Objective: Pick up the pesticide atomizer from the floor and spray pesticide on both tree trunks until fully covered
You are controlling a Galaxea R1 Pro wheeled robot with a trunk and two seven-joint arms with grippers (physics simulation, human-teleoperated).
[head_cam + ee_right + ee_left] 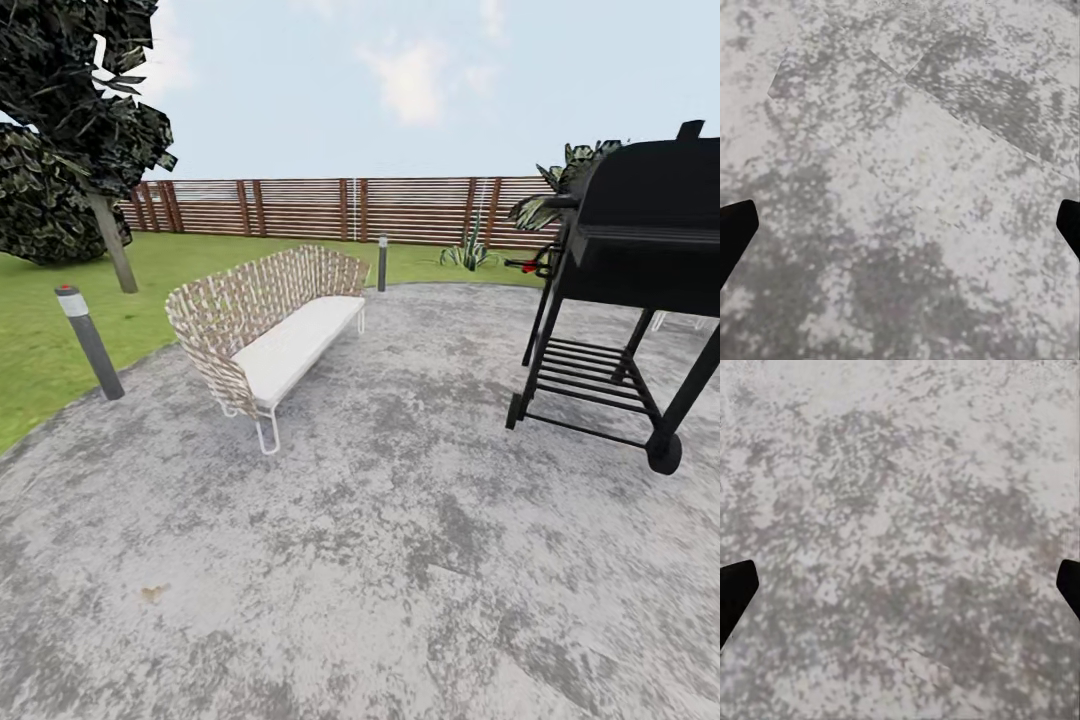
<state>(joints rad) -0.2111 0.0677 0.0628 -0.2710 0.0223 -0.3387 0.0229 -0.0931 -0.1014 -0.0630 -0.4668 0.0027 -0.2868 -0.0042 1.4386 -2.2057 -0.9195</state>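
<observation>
Fingers of the left gripper (900,585) stand wide apart, dark tips at both edges of its wrist view, holding nothing over mottled grey paving (900,495). Fingers of the right gripper (900,225) are spread the same way, empty, above paving crossed by slab seams. From the head camera, a woven bench (265,325) with a white seat stands on the paving. Right of the bench is a black grill (625,270). Left of the bench are a short post light (88,340), lawn (40,330) and a thin-trunked dark tree (70,130). Behind the bench runs a slatted wooden fence (300,208). Neither the atomizer nor thick-trunked trees can be made out.
</observation>
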